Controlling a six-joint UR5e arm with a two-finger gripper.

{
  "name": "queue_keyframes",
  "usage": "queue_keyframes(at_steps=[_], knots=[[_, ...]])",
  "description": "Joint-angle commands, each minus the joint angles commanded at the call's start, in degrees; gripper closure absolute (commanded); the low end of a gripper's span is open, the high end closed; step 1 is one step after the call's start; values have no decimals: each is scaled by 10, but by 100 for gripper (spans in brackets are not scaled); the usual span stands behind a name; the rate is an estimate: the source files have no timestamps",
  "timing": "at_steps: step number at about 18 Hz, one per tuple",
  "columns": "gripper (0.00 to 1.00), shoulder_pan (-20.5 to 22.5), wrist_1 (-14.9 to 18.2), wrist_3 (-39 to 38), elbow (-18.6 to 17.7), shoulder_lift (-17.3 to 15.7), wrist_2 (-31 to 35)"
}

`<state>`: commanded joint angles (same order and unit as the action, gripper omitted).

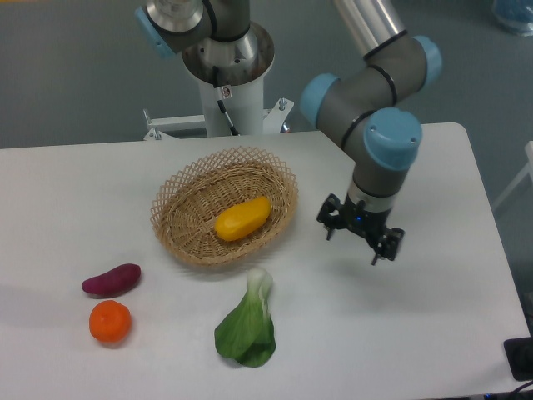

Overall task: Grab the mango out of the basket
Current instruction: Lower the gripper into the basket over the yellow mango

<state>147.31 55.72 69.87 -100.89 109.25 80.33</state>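
Five items on the tabletop (100, 179), all placed relative to the basket (224, 206).

1. Basket: tan wicker oval, mid-tabletop.
2. Mango (242, 218): lying on the basket floor, near its centre. We read its long axis as slanting from lower left to upper right in the camera view.
3. Leafy green (248, 323): just below the basket's near rim, outside it.
4. Purple sweet potato (112, 279) and tangerine (110, 322): lower left of the basket, well apart from it.
5. Gripper (360, 236): hanging to the right of the basket, outside the rim, above bare tabletop. Jaws spread apart, holding nothing and touching nothing we can see.

Governing relation: the mango lies to the image-left of the jaws, with the basket's right rim between the two. We judge the coming move must carry the jaws leftward over that rim, then down, closing across the mango's short width rather than along its length.
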Motion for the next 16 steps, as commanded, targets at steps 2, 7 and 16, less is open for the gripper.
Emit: queue_keyframes(at_steps=[2,7,16], knots=[[0,-17,2,-7,-6,-6,0],[0,-59,0,-14,-47,-39,0],[0,-98,0,-15,-117,-78,4]])
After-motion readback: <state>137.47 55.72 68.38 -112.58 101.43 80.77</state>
